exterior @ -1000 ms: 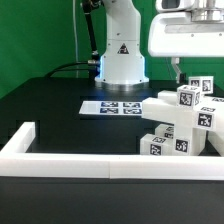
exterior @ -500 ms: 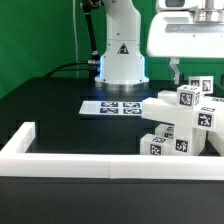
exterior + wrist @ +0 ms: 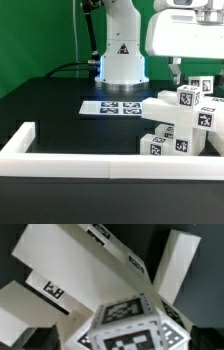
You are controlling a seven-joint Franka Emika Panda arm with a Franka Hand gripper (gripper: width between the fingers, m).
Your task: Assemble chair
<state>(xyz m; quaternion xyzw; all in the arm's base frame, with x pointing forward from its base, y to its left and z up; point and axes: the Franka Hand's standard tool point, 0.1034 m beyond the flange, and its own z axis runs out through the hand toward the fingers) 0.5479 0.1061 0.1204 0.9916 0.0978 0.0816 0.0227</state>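
A cluster of matte white blocky plastic chair parts (image 3: 180,122), each marked with small black-and-white square tags, was seen at the right of the exterior view, stacked and leaning against one another on the black tabletop (image 3: 60,110). The pile was enclosed in front and at the left by a long low white rail (image 3: 70,152). No container was seen. Behind the pile, near the frame's centre, the flat white marker board (image 3: 118,106) lay on the table before the arm's white base (image 3: 120,62). A green backdrop (image 3: 40,35) filled the upper left. The two-finger gripper (image 3: 176,72) hung at the upper right, just above the parts, its jaws spread wide and holding nothing. In the wrist view, white slabs (image 3: 85,266) and a tagged block (image 3: 130,328) filled the frame. Open table lay to the left.
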